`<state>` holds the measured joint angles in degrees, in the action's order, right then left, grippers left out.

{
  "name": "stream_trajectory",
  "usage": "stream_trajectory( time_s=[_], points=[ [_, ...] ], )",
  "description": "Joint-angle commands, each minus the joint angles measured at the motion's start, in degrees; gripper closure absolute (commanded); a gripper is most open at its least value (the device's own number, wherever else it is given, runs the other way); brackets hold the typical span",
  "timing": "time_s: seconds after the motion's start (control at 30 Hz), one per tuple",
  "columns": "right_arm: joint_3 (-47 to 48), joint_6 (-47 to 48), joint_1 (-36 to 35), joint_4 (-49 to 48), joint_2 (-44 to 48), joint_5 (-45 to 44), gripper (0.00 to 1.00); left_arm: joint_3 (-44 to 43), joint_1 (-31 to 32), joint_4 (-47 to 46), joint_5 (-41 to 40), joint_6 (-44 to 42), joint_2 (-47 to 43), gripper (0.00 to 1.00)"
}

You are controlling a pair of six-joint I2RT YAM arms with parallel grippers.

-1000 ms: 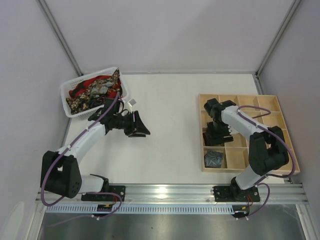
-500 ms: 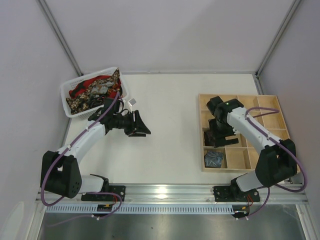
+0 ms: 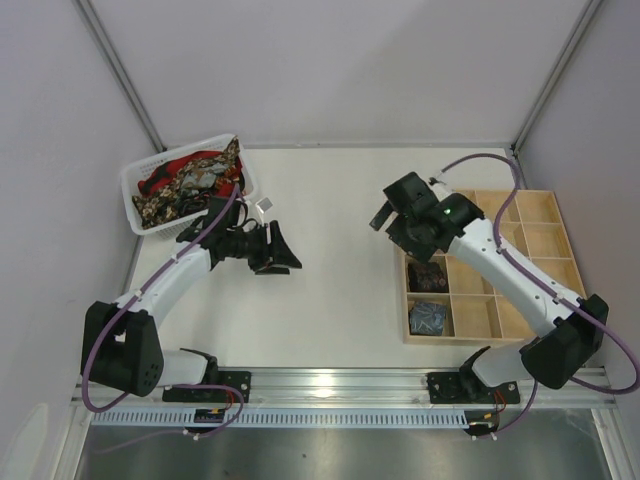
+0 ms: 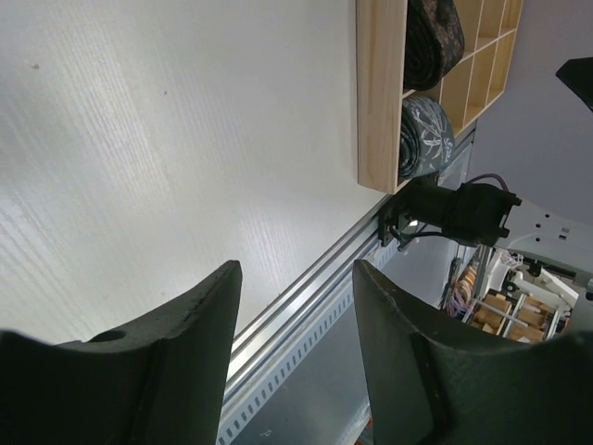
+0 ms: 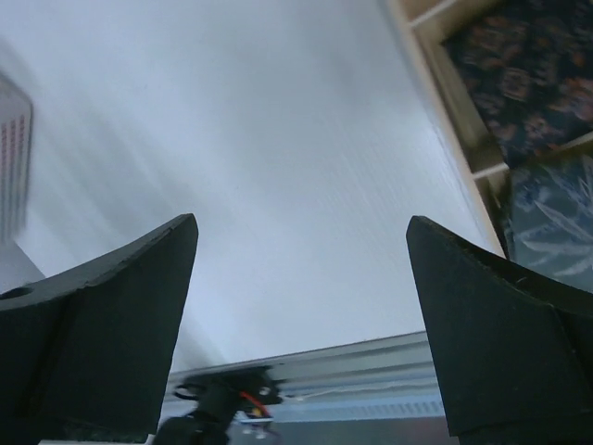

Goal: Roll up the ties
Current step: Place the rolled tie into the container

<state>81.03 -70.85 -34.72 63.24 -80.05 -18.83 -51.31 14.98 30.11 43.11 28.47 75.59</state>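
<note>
Though a dark coil [image 3: 427,275] and a grey-blue coil [image 3: 428,317] sit in the tray [image 3: 500,341], you've loose ties [image 3: 185,180] heaped in the basket [image 3: 130,192], left claw [image 4: 296,269] and right claw [image 5: 301,222] both open, empty.

I've got a white table [image 3: 330,290]: white mesh basket [image 3: 127,190] far-left corner, wooden divided tray [image 3: 480,316] along right side.
</note>
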Motion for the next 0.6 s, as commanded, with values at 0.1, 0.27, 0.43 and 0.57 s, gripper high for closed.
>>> stream_trajectory(
  time_s=[0.1,0.27,0.43,0.57],
  points=[
    [-3.41,27.21,-9.84,-16.73,0.69,-7.37,0.0,2.88,0.4,-3.83,-1.54,1.94,-1.32,0.0],
    [-6.67,31.29,-9.93,-17.09,-0.37,-3.23,0.0,3.23,2.42,-3.03,-6.28,3.87,-3.78,0.0],
    [-17.3,35.34,-9.75,-29.81,4.63,2.82,0.0,7.09,2.51,-8.12,-9.45,9.57,-10.72,0.0],
    [-18.28,37.78,-9.66,-30.81,5.17,4.06,0.0,10.69,2.51,-14.18,-10.15,14.15,-14.41,0.0]
  ],
)
